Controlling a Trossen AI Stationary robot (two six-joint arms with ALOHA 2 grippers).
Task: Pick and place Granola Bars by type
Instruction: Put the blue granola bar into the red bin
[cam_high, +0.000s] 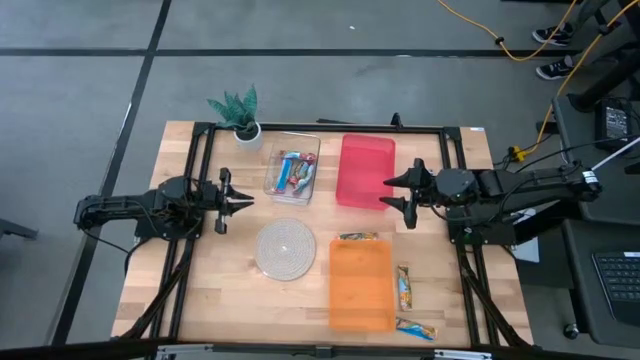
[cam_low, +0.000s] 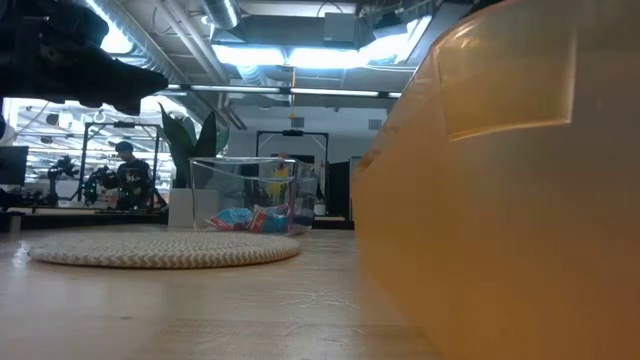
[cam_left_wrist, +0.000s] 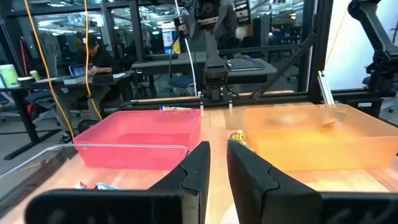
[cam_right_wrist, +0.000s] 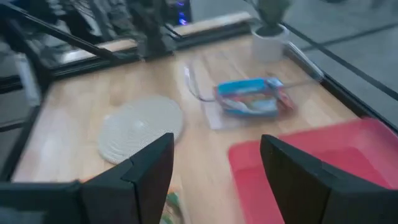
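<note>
Left arm stretched low along the table's left side, left gripper (cam_high: 243, 201) pointing toward the centre just short of the round woven mat (cam_high: 285, 248); fingers (cam_left_wrist: 193, 177) drawn narrow with only a slim gap, nothing between them. Right arm reaching in from the right edge, right gripper (cam_high: 392, 193) hovering over the near rim of the red bin (cam_high: 366, 170); fingers (cam_right_wrist: 152, 163) partly open and empty. Several Granola Bars (cam_high: 293, 172) piled in the clear bin (cam_high: 272, 160), blue and red-brown wrappers showing, between the potted plant (cam_high: 240, 112) and the red bin. One bar (cam_high: 358, 237) lying just beside the far edge of the orange bin (cam_high: 361, 285); another bar (cam_high: 403, 285) on the wood along the orange bin's right side; a third bar (cam_high: 415, 328) near that bin's front right corner. Wrapper print too small to read in any view; no legible brand or lettering on the bins. In the low view, orange bin filling the right half, mat flat on the wooden table (cam_high: 220, 290), clear bin behind it. Person (cam_low: 128, 172) seated at a desk in the room beyond.
</note>
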